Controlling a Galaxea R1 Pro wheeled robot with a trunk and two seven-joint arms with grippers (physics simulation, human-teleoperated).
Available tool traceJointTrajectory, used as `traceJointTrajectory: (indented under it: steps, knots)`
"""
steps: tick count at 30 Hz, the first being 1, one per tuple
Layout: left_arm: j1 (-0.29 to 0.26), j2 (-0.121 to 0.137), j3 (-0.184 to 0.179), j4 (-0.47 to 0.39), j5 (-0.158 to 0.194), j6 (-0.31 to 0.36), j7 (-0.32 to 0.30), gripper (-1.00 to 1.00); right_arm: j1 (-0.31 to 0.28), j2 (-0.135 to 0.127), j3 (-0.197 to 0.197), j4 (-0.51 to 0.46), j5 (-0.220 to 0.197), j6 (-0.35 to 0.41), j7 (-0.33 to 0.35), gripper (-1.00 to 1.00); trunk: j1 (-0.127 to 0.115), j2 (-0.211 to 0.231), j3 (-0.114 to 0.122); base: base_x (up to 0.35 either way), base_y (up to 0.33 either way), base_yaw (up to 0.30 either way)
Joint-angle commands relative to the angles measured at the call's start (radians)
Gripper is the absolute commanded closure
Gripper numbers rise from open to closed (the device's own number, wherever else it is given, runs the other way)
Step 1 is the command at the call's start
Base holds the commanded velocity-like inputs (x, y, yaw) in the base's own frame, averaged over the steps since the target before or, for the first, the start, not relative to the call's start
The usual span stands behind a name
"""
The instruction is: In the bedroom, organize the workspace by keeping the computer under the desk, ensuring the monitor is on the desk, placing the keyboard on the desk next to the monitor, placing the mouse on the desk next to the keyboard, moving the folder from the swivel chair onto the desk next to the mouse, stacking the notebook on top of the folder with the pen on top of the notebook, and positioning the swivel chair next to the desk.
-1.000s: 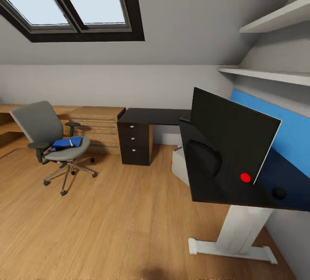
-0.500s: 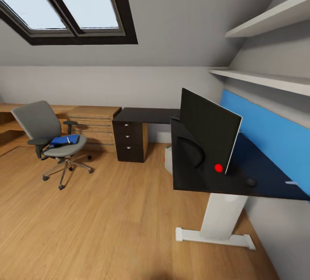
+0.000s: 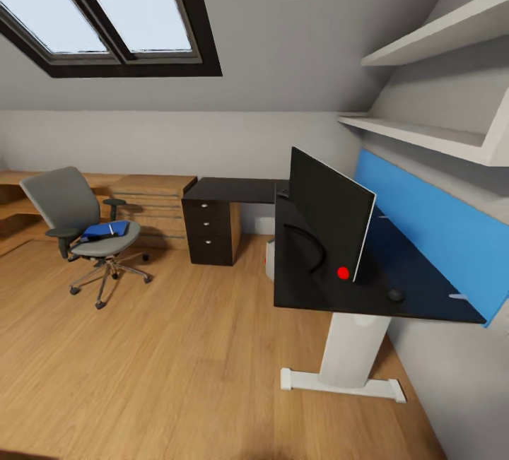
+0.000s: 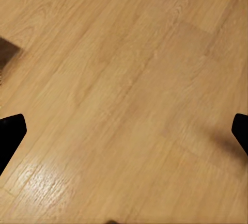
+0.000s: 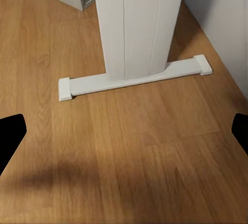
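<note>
**Robot in transit, folder waiting on the chair**

Head view: monitor [image 3: 331,223] stood on the desk [image 3: 300,290]; blue folder [image 3: 106,230] lay on the swivel chair [image 3: 85,223], well apart. Wrist views: both grippers spread, empty, above floor. Next, I'd judge: approach the chair.

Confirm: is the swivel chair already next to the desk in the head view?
No, the swivel chair stands apart on open floor, well left of the desk, with blue items on its seat.
</note>
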Motion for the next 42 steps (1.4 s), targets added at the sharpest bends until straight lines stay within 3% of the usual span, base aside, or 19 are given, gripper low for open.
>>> traceJointTrajectory:
  steps: [1,27,42]
  knots:
    - [0.0,0.001,-0.002,-0.002,0.011,-0.001,0.003,-1.0,-0.001,-0.001,0.004,0.0,-0.004,-0.003,-0.005,-1.0,-0.004,0.007,0.002,-0.003,-0.003,0.0]
    - [0.0,0.001,-0.003,0.018,0.009,-0.002,0.0,-1.0,-0.001,0.0,0.003,0.0,-0.008,-0.003,-0.006,-1.0,-0.104,0.189,0.083,0.0,0.0,0.0]
    - [0.0,0.001,-0.003,0.018,0.009,-0.004,0.0,-1.0,-0.001,0.002,0.003,0.0,-0.006,-0.002,-0.006,-1.0,-0.161,0.294,0.109,0.0,0.0,0.0]
